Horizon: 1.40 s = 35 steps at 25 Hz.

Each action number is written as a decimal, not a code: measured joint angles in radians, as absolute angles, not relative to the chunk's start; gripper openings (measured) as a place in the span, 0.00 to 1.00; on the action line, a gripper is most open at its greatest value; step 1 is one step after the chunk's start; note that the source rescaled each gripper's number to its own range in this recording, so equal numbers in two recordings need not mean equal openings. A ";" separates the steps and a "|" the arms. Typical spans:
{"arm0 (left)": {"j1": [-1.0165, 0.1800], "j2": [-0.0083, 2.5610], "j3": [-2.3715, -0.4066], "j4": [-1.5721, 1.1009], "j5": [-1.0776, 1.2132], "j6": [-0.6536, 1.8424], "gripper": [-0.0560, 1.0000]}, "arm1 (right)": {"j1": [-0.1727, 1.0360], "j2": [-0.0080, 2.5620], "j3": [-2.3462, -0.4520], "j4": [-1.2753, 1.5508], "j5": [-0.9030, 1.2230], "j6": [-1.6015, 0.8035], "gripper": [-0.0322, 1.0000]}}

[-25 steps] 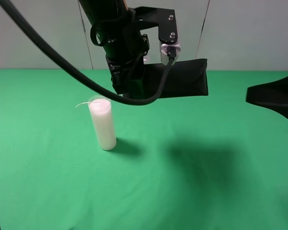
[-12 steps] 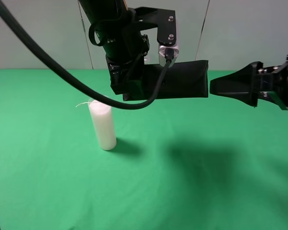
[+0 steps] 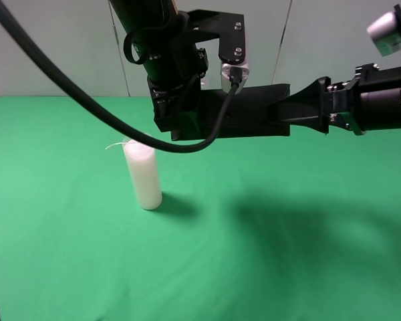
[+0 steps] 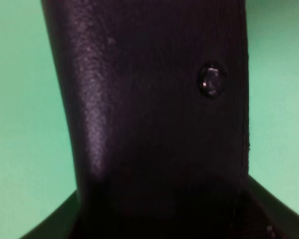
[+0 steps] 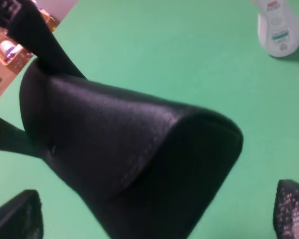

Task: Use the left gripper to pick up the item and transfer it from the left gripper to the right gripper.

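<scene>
Left pincer point(image 3: 187, 119), a black two-finger claw on a black arm, is clenched on the 9 o'clock end of the flat oblong black leather-like pouch point(image 3: 254, 112). It holds the pouch level in the air, up toward 12 o'clock in the high view, well clear of the green cloth point(image 3: 267, 254).

The right pincer point(image 3: 282, 112), a black tapered claw on a black cylindrical arm, reaches in from 3 o'clock. Its jaws are spread wide. In its wrist view the two fingertips point(image 5: 293, 206) stand on either side of the pouch's rounded end point(image 5: 124, 149); whether they touch the pouch cannot be told.

Half a second ago the right pincer's tip stood just off the pouch's 3 o'clock end with a gap between them, and a second ago only its tip showed at the picture's edge. Now the tip overlaps that end. The pouch, the left arm and the candle have not shifted.

The pouch has a fine grained, faintly glossy skin point(image 4: 149, 109) and a curved fold-over flap, with a small round dark snap stud point(image 4: 212, 81) set in it. The right fingertips carry a dotted, mesh-like grip surface. A thick smooth black cable point(image 3: 73, 83) loops from 10 o'clock under the left pincer to a small white-silver module point(image 3: 235, 69). A grey-white camera block point(image 3: 387, 30) sits above the right arm.

At 7 o'clock of the pouch a tall white candle in clear glass point(image 3: 143, 172) stands upright on the cloth. A small white plastic bottle point(image 5: 279, 27) shows in the right wrist view, standing on the cloth.
</scene>
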<state>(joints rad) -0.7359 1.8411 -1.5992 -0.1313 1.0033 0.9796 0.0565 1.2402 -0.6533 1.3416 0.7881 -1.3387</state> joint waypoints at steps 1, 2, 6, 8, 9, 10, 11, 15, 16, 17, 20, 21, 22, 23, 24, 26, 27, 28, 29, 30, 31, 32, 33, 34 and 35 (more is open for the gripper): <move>-0.736 1.841 -1.599 -0.132 1.002 0.980 0.12 | 0.057 1.257 -0.662 1.354 0.799 -1.354 1.00; -0.736 1.841 -1.599 -0.132 1.002 0.980 0.12 | 0.057 1.273 -0.674 1.368 0.815 -1.375 1.00; -0.736 1.841 -1.599 -0.132 1.001 0.980 0.12 | 0.057 1.323 -0.707 1.410 0.869 -1.422 1.00; -0.736 1.841 -1.599 -0.132 1.001 0.980 0.12 | 0.057 1.343 -0.710 1.416 0.879 -1.435 1.00; -0.736 1.841 -1.599 -0.132 1.001 0.980 0.12 | 0.057 1.351 -0.710 1.418 0.885 -1.440 1.00; -0.736 1.841 -1.599 -0.132 1.001 0.980 0.12 | 0.057 1.355 -0.710 1.421 0.892 -1.445 1.00; -0.736 1.841 -1.599 -0.132 1.001 0.980 0.12 | 0.057 1.359 -0.710 1.423 0.897 -1.447 1.00; -0.736 1.841 -1.599 -0.132 1.001 0.980 0.12 | 0.057 1.359 -0.710 1.427 0.909 -1.449 0.99; -0.736 1.841 -1.599 -0.131 1.001 0.980 0.12 | 0.057 1.359 -0.710 1.427 0.909 -1.449 0.94; -0.736 1.841 -1.599 -0.131 1.004 0.980 0.11 | 0.057 1.359 -0.710 1.426 0.908 -1.449 0.87; -0.736 1.841 -1.599 -0.130 1.012 0.985 0.11 | 0.053 1.359 -0.710 1.420 0.906 -1.449 0.70; -0.736 1.841 -1.599 -0.130 1.016 0.984 0.11 | 0.052 1.359 -0.710 1.419 0.908 -1.449 0.67; -0.736 1.841 -1.599 -0.130 1.019 0.987 0.10 | 0.051 1.359 -0.710 1.419 0.911 -1.449 0.65; -0.736 1.841 -1.599 -0.130 1.020 0.986 0.10 | 0.050 1.359 -0.710 1.419 0.913 -1.449 0.64; -0.736 1.841 -1.599 -0.130 1.021 0.986 0.10 | 0.048 1.359 -0.710 1.419 0.914 -1.449 0.63; -0.736 1.841 -1.599 -0.130 1.023 0.987 0.10 | 0.048 1.359 -0.710 1.419 0.916 -1.449 0.62; -0.736 1.841 -1.599 -0.130 1.024 0.987 0.10 | 0.054 1.360 -0.710 1.418 0.915 -1.449 0.62; -0.736 1.841 -1.599 -0.128 1.030 0.988 0.09 | 0.061 1.362 -0.711 1.416 0.909 -1.449 0.60; -0.736 1.841 -1.599 -0.127 1.036 0.990 0.09 | 0.072 1.368 -0.712 1.412 0.902 -1.449 0.56; -0.736 1.841 -1.599 -0.121 1.043 0.993 0.09 | 0.090 1.376 -0.713 1.412 0.895 -1.448 0.48; -0.736 1.841 -1.598 -0.111 1.053 0.996 0.08 | 0.106 1.385 -0.715 1.413 0.894 -1.446 0.46; -0.735 1.842 -1.596 -0.103 1.060 0.998 0.07 | 0.118 1.391 -0.717 1.414 0.887 -1.446 0.46; -0.735 1.843 -1.594 -0.098 1.064 0.999 0.06 | 0.128 1.397 -0.718 1.414 0.881 -1.446 0.46; -0.735 1.846 -1.593 -0.092 1.065 1.002 0.06 | 0.133 1.404 -0.718 1.414 0.878 -1.446 0.46; -0.735 1.847 -1.592 -0.089 1.065 1.003 0.06 | 0.137 1.406 -0.718 1.414 0.874 -1.446 0.46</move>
